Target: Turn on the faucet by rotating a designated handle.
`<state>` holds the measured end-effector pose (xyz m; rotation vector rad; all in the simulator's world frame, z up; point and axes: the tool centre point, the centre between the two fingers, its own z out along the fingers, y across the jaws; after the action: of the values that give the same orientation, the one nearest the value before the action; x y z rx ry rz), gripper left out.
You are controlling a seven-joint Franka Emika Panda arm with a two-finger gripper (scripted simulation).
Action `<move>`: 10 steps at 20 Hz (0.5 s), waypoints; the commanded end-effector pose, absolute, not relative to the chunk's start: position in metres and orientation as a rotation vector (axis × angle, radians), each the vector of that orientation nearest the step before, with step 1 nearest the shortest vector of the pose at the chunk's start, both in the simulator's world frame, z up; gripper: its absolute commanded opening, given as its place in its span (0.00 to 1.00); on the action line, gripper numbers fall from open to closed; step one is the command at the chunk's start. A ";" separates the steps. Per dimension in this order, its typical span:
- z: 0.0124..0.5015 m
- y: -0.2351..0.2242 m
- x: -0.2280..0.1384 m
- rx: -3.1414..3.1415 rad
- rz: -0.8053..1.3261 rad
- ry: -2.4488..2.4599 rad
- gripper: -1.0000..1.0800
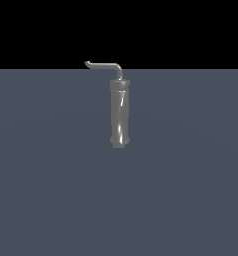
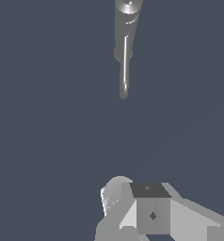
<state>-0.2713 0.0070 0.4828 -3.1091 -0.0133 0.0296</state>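
Note:
The faucet (image 1: 119, 115) is a glossy dark-grey thick cylinder standing upright on the floor in the exterior view. Its handle (image 1: 107, 65), a thin silver L-shaped rod with a hooked tip, rises from the cylinder's top and reaches toward the exterior view's left. The wrist view looks down on the faucet (image 2: 127, 19), with the handle (image 2: 124, 70) extending from it as a slim rod. My gripper (image 2: 132, 200) shows only as pale grey finger parts at the frame's edge, well apart from the handle and touching nothing. How its jaws stand is unclear. The gripper is outside the exterior view.
A flat blue-grey floor (image 1: 51, 175) spreads around the faucet on all sides. Beyond its far edge the background is black.

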 end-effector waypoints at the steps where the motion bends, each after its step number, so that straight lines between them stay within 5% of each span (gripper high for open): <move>1: 0.483 0.007 -0.271 -3.109 0.030 -0.013 0.00; 10: 0.473 0.009 -0.266 -3.145 0.063 -0.069 0.00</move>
<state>-0.2665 0.0085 0.4749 -3.1390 -0.0579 0.0581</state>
